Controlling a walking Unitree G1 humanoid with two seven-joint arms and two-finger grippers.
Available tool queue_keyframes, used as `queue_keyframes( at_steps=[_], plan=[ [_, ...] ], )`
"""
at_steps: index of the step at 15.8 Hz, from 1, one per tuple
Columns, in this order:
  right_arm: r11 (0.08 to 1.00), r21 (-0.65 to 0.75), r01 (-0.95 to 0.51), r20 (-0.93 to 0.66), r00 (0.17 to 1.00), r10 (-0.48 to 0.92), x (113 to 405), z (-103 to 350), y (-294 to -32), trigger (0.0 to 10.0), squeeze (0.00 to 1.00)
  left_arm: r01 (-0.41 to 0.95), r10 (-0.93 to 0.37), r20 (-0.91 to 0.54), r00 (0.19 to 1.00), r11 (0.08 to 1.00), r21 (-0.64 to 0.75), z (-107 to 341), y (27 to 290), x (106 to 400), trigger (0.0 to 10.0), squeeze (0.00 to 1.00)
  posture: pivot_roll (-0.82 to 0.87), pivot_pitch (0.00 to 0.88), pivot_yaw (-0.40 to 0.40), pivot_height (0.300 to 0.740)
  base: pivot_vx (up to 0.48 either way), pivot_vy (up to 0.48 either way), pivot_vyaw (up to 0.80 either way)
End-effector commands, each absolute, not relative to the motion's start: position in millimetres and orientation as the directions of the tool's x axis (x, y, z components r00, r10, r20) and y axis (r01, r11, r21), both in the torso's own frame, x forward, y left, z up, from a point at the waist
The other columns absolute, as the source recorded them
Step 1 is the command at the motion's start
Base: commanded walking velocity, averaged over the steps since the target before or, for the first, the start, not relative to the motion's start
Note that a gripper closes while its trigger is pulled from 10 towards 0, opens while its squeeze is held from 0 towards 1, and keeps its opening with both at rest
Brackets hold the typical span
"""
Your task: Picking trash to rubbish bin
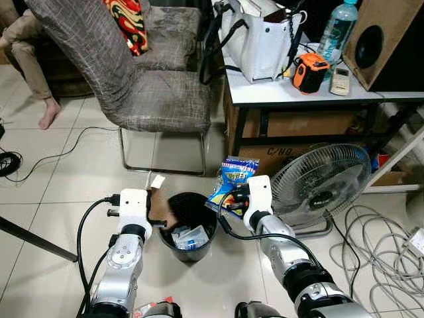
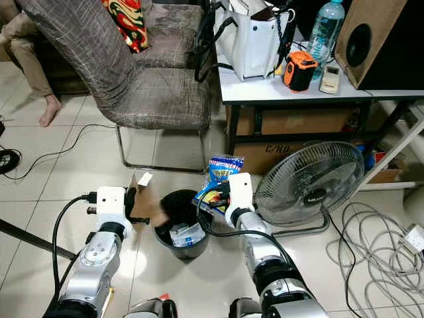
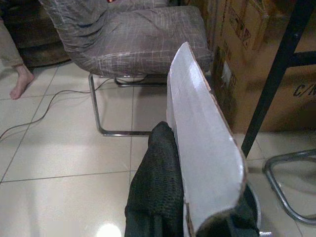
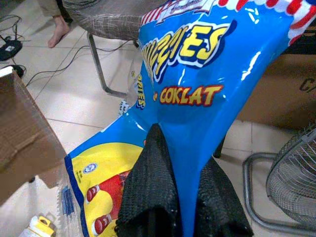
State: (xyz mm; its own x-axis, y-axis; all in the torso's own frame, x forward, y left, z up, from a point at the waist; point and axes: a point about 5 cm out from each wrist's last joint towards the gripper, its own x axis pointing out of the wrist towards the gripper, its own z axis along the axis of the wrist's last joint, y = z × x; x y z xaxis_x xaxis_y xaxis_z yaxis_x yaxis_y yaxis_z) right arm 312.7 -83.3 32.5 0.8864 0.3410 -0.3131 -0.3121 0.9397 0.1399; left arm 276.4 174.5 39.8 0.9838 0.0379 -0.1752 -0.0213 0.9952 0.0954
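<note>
Both silver arms reached forward over the tiled floor (image 1: 59, 192). Between them stood the black rubbish bin (image 1: 190, 225), with some trash already inside. At its left rim, the left gripper (image 1: 154, 213) was clamped on a flat piece of cardboard (image 3: 205, 148), held on edge. At the right rim, the right gripper (image 1: 232, 197) pinched a blue snack bag (image 1: 232, 182), which hung partly above the bin opening. A standing fan (image 1: 318, 185) was just beside the right arm. Beyond the bin stood a grey chair (image 1: 146, 86), near a table (image 1: 298, 96). Open floor lay to the left.
</note>
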Motion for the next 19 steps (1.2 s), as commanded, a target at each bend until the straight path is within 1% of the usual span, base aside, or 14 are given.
queue_keyframes(
  at_steps=[1, 8, 12, 19],
  plan=[
    [0.940, 0.143, -0.308, -0.334, 0.879, 0.339, 309.6, 27.7, -83.8, 0.0, 0.00, -0.019, 0.036, -0.179, 0.983, 0.995, 0.096, 38.0, 174.2, 274.9, 10.0, 0.00, -0.06, 0.148, 0.002, 0.740, 0.345, 0.000, 0.00],
    [0.941, 0.146, -0.306, -0.334, 0.880, 0.338, 309.3, 27.6, -84.2, 0.0, 0.00, -0.018, 0.036, -0.187, 0.982, 0.995, 0.099, 36.9, 174.2, 273.9, 10.0, 0.00, -0.06, 0.154, 0.002, 0.740, 0.368, 0.000, 0.00],
    [0.941, 0.147, -0.305, -0.335, 0.880, 0.337, 309.2, 27.3, -84.3, 0.0, 0.00, -0.021, 0.040, -0.189, 0.981, 0.995, 0.099, 36.3, 174.1, 273.7, 10.0, 0.00, -0.06, 0.154, 0.002, 0.740, 0.294, 0.000, 0.00],
    [0.941, 0.150, -0.303, -0.338, 0.879, 0.337, 309.1, 27.2, -84.4, 0.0, 0.00, -0.034, 0.054, -0.208, 0.977, 0.994, 0.101, 33.2, 174.7, 272.8, 10.0, 0.00, -0.06, 0.158, 0.000, 0.740, 0.000, 0.000, 0.00]
  ],
)
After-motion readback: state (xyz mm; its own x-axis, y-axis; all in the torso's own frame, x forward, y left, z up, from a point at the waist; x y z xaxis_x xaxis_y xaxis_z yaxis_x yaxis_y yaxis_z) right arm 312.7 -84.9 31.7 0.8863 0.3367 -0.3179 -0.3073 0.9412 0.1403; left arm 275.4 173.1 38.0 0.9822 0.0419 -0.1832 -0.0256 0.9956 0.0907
